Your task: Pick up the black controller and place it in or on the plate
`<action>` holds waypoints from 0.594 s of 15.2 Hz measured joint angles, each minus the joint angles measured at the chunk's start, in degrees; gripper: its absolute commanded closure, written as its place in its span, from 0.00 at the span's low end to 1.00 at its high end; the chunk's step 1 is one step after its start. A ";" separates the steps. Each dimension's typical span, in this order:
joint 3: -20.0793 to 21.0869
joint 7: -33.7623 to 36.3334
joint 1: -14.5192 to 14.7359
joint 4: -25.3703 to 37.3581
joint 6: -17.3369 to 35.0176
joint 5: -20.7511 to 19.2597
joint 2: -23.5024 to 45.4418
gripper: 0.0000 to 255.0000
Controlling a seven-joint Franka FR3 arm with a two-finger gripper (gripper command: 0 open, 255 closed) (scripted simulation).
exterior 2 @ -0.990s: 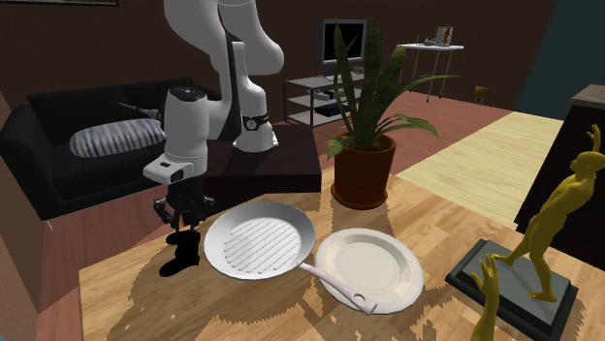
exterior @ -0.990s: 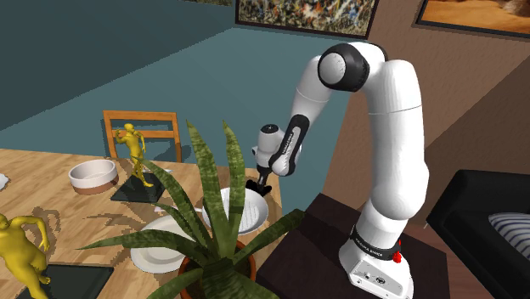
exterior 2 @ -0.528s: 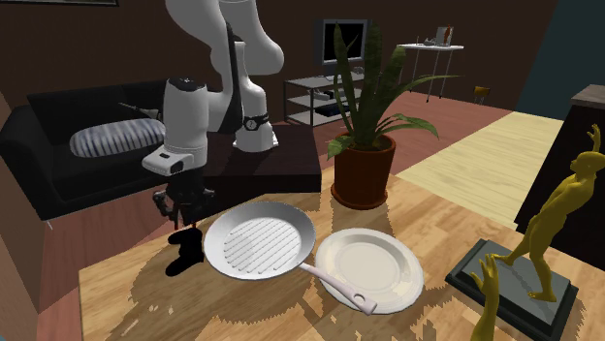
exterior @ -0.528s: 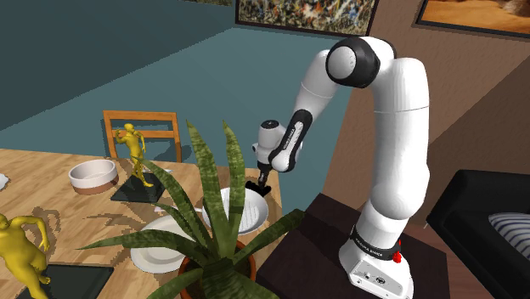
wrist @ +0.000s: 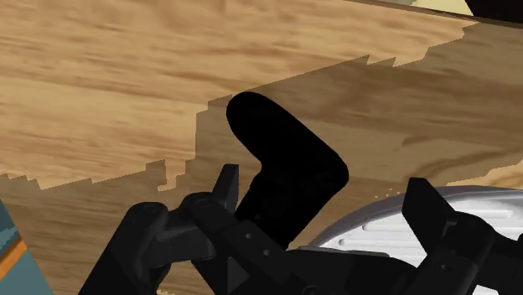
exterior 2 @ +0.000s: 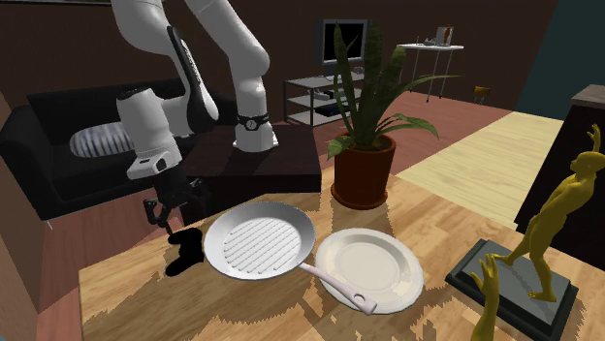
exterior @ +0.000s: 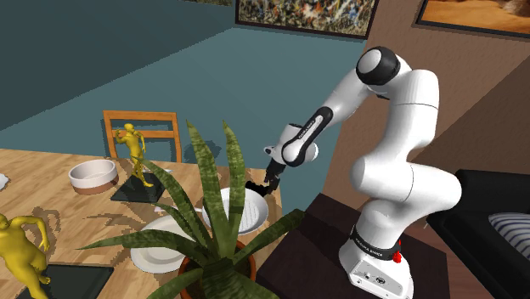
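Pincer (wrist: 325, 189) spread wide, its black fingers (wrist: 226, 180) clasping nothing, hangs tilted just above the wooden bench (exterior 2: 126, 291). Directly below and slightly ahead lies the black controller (wrist: 285, 155), flat on the wood and bent like a boomerang. One limb runs in between the fingers, closer to one of them; the other points away from the pincer. In the second exterior view the controller (exterior 2: 184, 256) sits just beside the left rim of the ridged white pan (exterior 2: 257, 240). The white plate (exterior 2: 368, 266) lies beyond, on the pan's right, touching or nearly touching its handle. The carry, I judge, must therefore cross the whole pan. A straight descent, closing across the nearer limb, looks like the next need.
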 measured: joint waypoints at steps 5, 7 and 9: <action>-0.97 -5.39 -0.30 2.50 1.33 -3.00 4.42 0.00; -3.03 -4.98 1.89 3.46 2.41 -3.68 5.82 0.00; -3.54 -4.84 2.44 3.55 2.77 -3.85 6.07 0.00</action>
